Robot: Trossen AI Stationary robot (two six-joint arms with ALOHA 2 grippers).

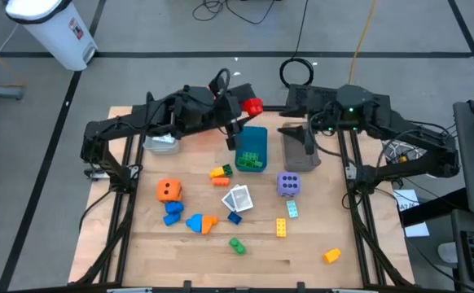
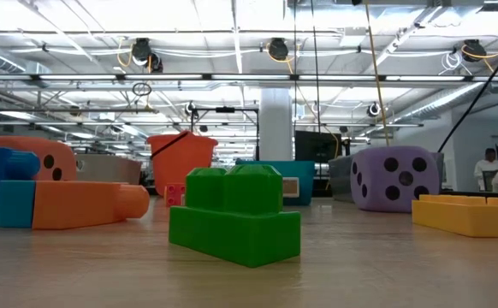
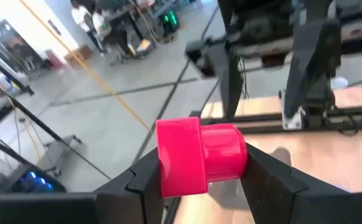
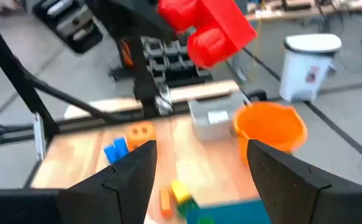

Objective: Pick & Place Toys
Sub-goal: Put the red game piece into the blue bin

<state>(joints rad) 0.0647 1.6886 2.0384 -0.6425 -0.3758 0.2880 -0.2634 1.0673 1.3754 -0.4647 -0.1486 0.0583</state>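
- High view: the left claw (image 1: 245,107) is raised over the far part of the bench (image 1: 139,244), clenched on a red brick (image 1: 253,106) just above the far end of the teal tray (image 1: 252,149), which holds a green brick (image 1: 252,155).
- The right claw (image 1: 296,130) hangs over the grey tray (image 1: 300,150) beside it; from here I cannot tell how its fingers stand.
- On the bench lie the orange die (image 1: 168,190), the purple die (image 1: 288,184), white cards (image 1: 238,198), blue bricks (image 1: 173,212), a yellow brick (image 1: 280,227), a green brick near the front (image 1: 236,244) and a yellow-orange brick (image 1: 331,255) well apart at the front right.
- Low view: a green brick (image 2: 234,214) sits closest, an orange-and-blue brick (image 2: 65,204) beside it, the purple die (image 2: 390,179) and a yellow brick (image 2: 467,213) on the other side, the orange bucket (image 2: 180,160) behind.
- Left wrist view: both fingers (image 3: 140,177) press the red brick (image 3: 199,155) between them.
- Right wrist view: the right claw (image 4: 196,165) stands released with nothing between its fingers; the red brick (image 4: 209,28) hangs ahead in the other claw, above the orange bucket (image 4: 270,127).
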